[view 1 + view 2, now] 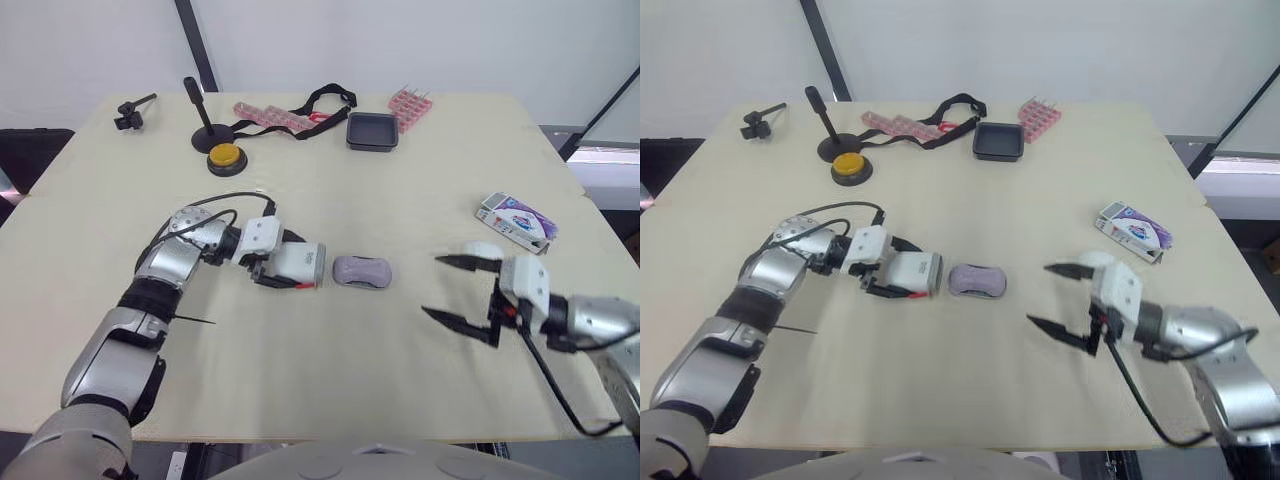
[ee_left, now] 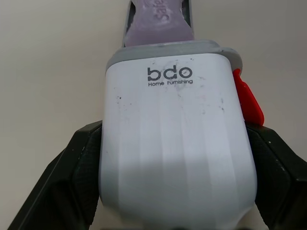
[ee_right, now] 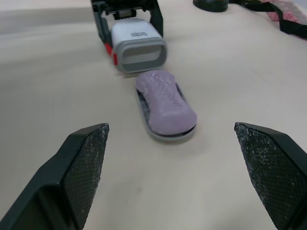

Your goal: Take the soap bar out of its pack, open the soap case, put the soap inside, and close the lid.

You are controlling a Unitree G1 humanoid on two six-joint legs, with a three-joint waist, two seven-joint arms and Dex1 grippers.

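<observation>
My left gripper (image 1: 277,266) is shut on a white soap case shell (image 1: 299,263) marked "bdo", lying on its side with its grey-rimmed mouth (image 3: 140,53) open toward the soap. The purple soap bar (image 1: 362,270) lies on a thin grey tray (image 3: 143,109) at the table's middle, just beyond the shell's mouth. A red tab (image 2: 248,100) shows beside the shell. To the right of the soap, my right gripper (image 1: 432,285) stands open and apart from it, holding nothing. The blue-and-white soap pack (image 1: 515,222) rests at the right.
At the far side of the table (image 1: 400,380) sit a yellow button (image 1: 225,157), a black post on a base (image 1: 205,130), a black strap (image 1: 320,100), pink packs (image 1: 410,106), a black square dish (image 1: 372,131) and a small black clamp (image 1: 130,115).
</observation>
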